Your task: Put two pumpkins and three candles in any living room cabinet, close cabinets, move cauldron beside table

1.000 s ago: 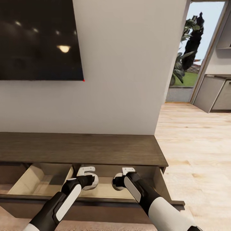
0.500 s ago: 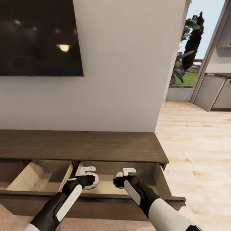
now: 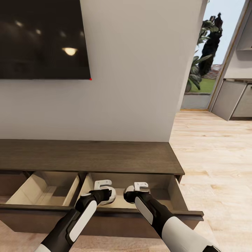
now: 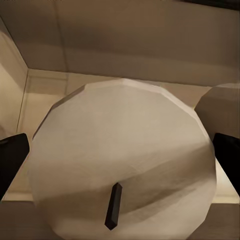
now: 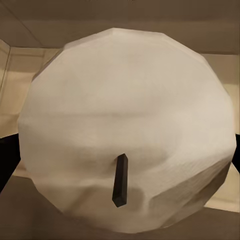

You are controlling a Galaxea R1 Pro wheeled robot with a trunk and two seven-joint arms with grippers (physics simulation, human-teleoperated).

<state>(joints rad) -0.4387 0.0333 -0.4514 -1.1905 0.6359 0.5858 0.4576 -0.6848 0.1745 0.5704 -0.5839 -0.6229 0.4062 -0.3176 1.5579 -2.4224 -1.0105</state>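
Candle [image 4: 125, 165] wicks close-up, drawers [image 3: 140, 201] overhead

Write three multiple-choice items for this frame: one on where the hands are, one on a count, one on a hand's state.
1. Both hands hang over:
A) the cabinet top
B) the open drawer at the head view's right
C) the floor

2. Drawers standing open in the cabinet:
A) one
B) two
C) four

3. The left hand is:
A) open and bare
B) shut on a pumpkin
C) shut on a pale round candle

Answers:
1 B: the left hand and right hand sit over the right drawer of the cabinet.
2 B: that drawer and the left drawer are pulled out, beige insides showing.
3 C: the left wrist view shows a candle with a dark wick between the dark fingers; the right hand grips a second candle.
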